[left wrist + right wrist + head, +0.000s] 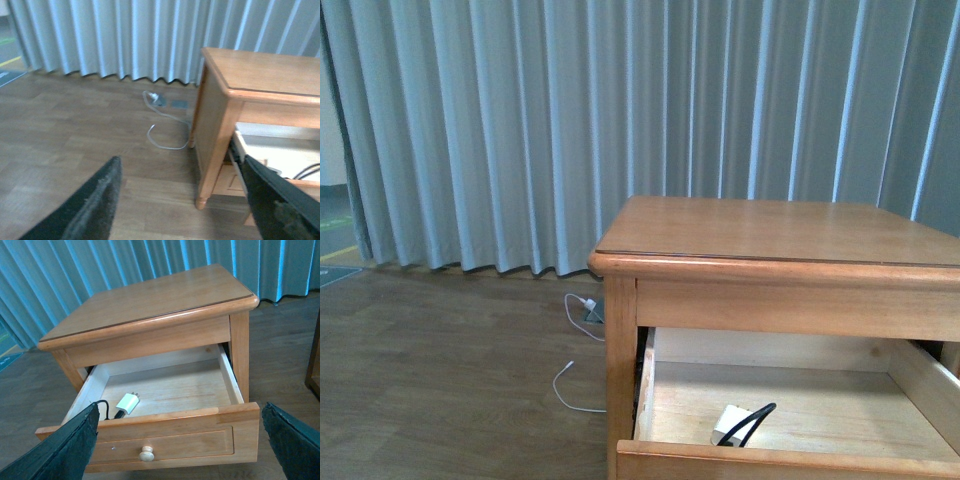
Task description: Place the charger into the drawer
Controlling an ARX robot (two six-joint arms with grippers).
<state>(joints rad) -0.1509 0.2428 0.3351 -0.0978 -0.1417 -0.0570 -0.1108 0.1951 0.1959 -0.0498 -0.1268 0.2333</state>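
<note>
**Operator:** What is my right hand doing?

**Observer:** Your right hand (pixel 179 410) is spread wide with nothing between its fingers (pixel 75 445). It hangs outside the drawer (pixel 227 372), in front of the front panel and above the round pale knob (pixel 146 455).

**Operator:** And where is the charger from there?

**Observer:** The charger (pixel 128 402) is well apart from your hand. It lies flat on the pale drawer floor just behind the front panel, and your hand touches neither it nor the drawer. Its black cable (pixel 102 407) curls away toward the near corner. In the front view it sits toward the drawer's left side, close to the front edge. The drawer itself is pulled well out from under the nightstand (pixel 150 300).

**Operator:** And the left hand?

**Observer:** Your left hand (pixel 181 161) is also wide open and holds nothing. It hangs over the wooden floor (pixel 75 130), off the nightstand's left side. A dark strand shows in the drawer at the edge of that view. It is probably the charger's cable, but that view is too blurred to be sure. A thin white cable (pixel 165 145) lies on the floor by the curtain (pixel 125 35).
</note>
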